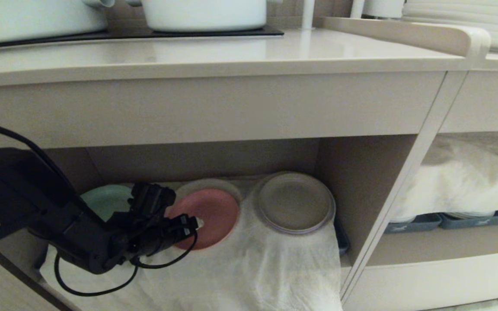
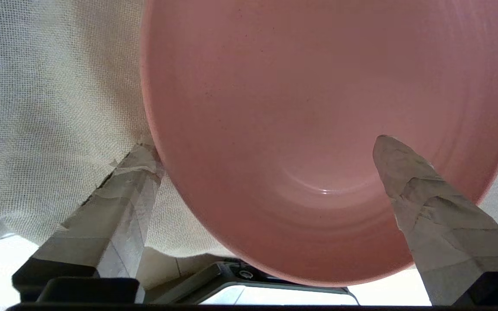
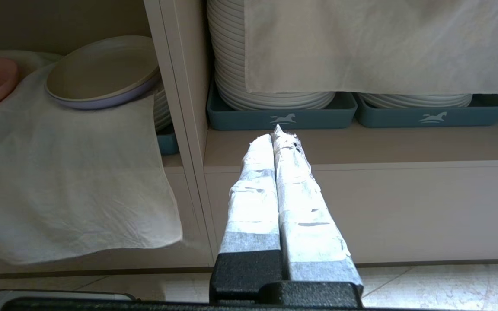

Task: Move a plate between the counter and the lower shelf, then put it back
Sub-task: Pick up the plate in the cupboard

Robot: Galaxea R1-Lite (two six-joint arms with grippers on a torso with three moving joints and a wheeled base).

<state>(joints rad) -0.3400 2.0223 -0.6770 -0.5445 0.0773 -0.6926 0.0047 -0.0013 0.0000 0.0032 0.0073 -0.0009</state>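
Pink plate point(image 1: 209, 217) lies on the cloth point(image 1: 253, 268) in the lower shelf point(image 1: 363, 185), near its front edge. Left gripper point(image 2: 266, 172) spread, straddling its near rim. Probably stiff, light, breakable: pinch the rim.

— How many plates do you count in the recess?
— I see at least four: one pink plate point(image 1: 214, 216), one green plate point(image 1: 106, 199), one grey-brown plate point(image 1: 294, 202), one lilac plate under it.
— And on the bench point(image 1: 214, 54)?
— Two white pots point(image 1: 203, 14). Next shelf over, I count three blue trays point(image 3: 281, 116).
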